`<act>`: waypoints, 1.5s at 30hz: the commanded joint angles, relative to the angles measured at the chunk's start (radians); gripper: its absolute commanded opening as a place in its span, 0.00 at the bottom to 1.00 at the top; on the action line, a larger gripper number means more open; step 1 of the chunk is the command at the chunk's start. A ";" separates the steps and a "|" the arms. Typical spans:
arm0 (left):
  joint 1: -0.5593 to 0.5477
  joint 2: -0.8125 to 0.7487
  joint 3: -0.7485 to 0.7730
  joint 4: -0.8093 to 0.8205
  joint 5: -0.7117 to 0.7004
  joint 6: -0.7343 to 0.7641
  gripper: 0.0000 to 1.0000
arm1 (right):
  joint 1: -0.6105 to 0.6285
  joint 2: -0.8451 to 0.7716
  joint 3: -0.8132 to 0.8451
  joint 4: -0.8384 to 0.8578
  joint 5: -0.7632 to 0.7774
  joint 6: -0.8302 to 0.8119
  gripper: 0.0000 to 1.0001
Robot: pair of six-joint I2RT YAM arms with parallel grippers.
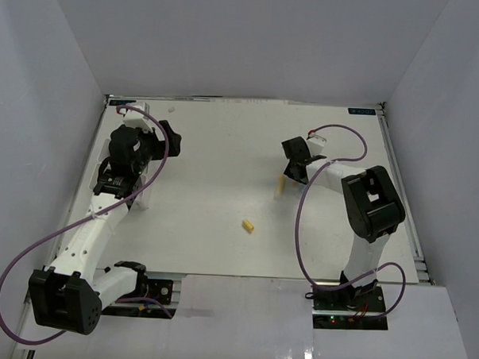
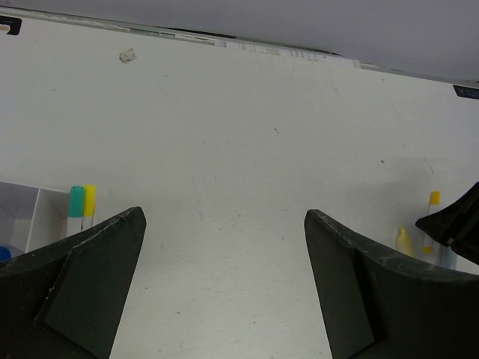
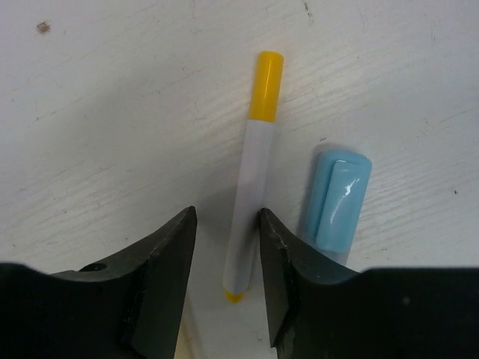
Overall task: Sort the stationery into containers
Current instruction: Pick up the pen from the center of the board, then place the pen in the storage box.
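Yellow-capped marker [image 3: 254,172] sits between the right end effector's [image 3: 227,224] narrowed jaws, not pinched yet, with a light blue cap [image 3: 337,198] at its 3 o'clock. Left end effector [image 2: 224,217] gapes wide, empty. Two markers [image 2: 81,206] are in the tray [image 2: 19,213]; an eraser piece [image 1: 248,225] still lies on the surface [image 1: 225,147], so plenty left I'd say

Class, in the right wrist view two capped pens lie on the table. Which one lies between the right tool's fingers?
The yellow-capped white pen; the light-blue-capped one lies beside it, outside the right tool.
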 commanded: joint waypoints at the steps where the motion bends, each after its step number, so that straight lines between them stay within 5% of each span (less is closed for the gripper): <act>1: -0.003 -0.006 -0.001 -0.003 0.022 -0.002 0.98 | -0.007 0.052 0.049 -0.030 0.029 0.023 0.44; 10: -0.004 0.008 0.016 -0.011 0.190 -0.034 0.98 | -0.007 0.045 0.113 -0.044 0.040 -0.095 0.08; 20: -0.027 0.117 0.107 -0.085 0.614 -0.284 0.98 | 0.072 -0.308 -0.061 0.235 -0.162 -0.435 0.08; 29: -0.195 0.106 0.114 -0.013 0.507 -0.461 0.98 | 0.272 -0.618 -0.304 0.575 -0.453 -0.569 0.10; 36: -0.290 0.114 0.137 0.010 0.387 -0.508 0.97 | 0.373 -0.707 -0.370 0.698 -0.524 -0.604 0.12; 45: -0.385 0.156 0.165 0.021 0.290 -0.508 0.72 | 0.407 -0.710 -0.398 0.751 -0.586 -0.581 0.13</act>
